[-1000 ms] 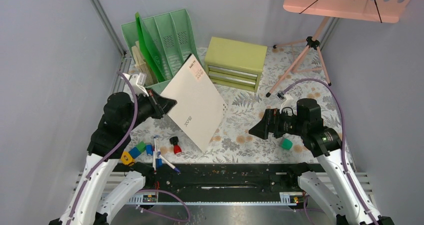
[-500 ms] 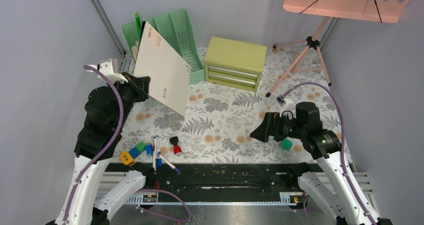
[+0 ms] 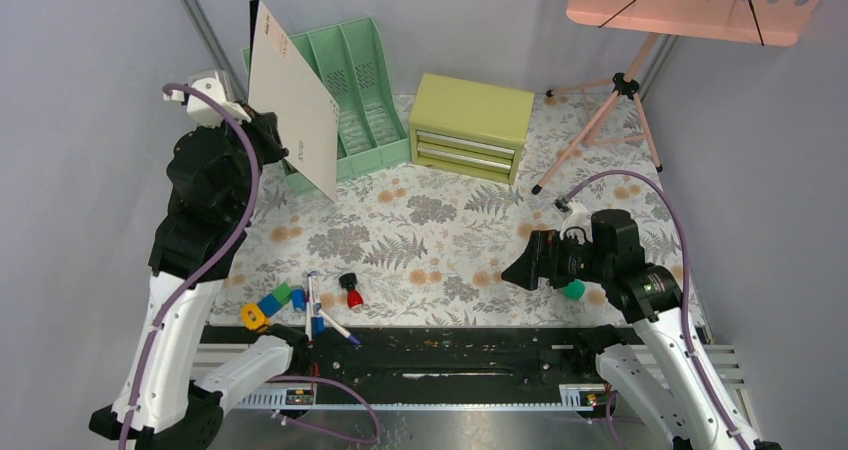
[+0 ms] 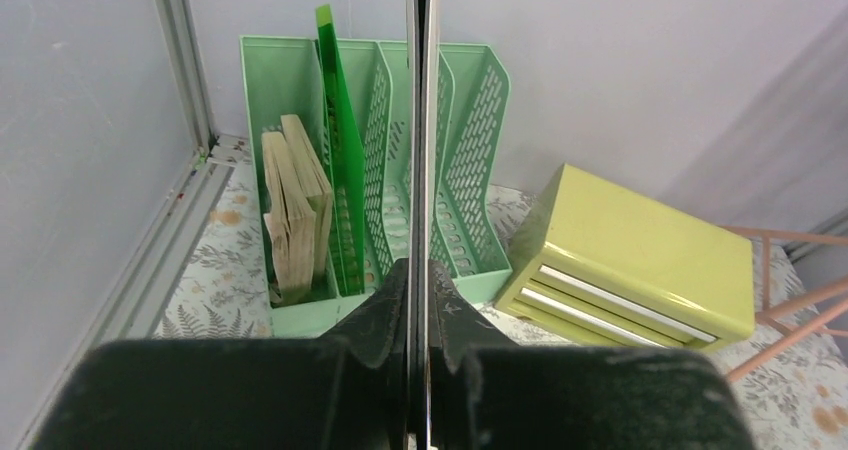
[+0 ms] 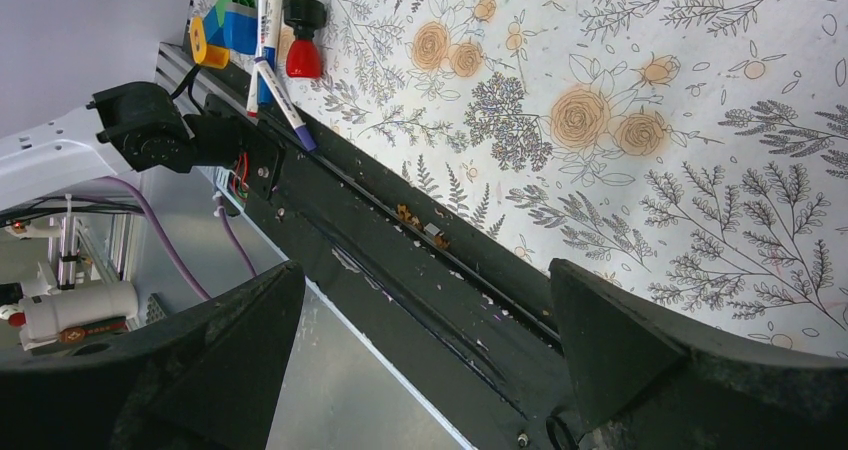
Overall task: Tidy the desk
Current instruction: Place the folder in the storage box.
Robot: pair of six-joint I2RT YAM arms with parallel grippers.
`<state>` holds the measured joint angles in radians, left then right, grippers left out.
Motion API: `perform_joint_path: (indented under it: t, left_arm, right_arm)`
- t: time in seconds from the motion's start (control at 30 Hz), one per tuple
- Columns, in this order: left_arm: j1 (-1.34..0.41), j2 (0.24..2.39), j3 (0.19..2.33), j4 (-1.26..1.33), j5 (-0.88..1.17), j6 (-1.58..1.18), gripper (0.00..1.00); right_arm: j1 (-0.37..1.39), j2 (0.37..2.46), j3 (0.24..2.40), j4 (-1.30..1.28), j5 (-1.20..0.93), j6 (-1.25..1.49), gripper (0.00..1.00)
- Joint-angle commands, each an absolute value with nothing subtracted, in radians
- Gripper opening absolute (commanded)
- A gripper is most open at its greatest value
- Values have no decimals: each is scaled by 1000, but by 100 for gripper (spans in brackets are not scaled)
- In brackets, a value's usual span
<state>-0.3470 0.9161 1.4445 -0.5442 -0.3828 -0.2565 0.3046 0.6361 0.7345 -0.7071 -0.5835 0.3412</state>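
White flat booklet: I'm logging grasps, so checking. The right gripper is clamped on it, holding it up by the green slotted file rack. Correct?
No. The left gripper is clamped on the white flat booklet, holding it up by the green slotted file rack; the right gripper is open and empty. The top external view shows it.

In the top view the white board (image 3: 293,110) covers the left compartments of the green file rack (image 3: 365,80), and its print is too small to read. The pink stand tray (image 3: 690,0) runs off the top edge. The green block (image 3: 574,290) sits partly hidden behind the right gripper (image 3: 515,265). In the left wrist view the board shows edge-on only, leaving the top edge, and the fingers (image 4: 380,320) of the left gripper (image 4: 418,275) are blurred. In the right wrist view, 2 dark fingers (image 5: 200,370) are blurred and cut by the bottom edge.
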Motion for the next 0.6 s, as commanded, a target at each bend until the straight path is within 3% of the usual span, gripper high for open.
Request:
perform_joint_path:
  t: [0.0,0.57]
  left_arm:
    - [-343,946,1523,-418,-461,-229,0]
    - [-341,1111,1535,-309,-569,-181,0]
  right_arm:
    - [301,632,728,-712,-573,343,99]
    - [301,645,724,-717,-575,340,99]
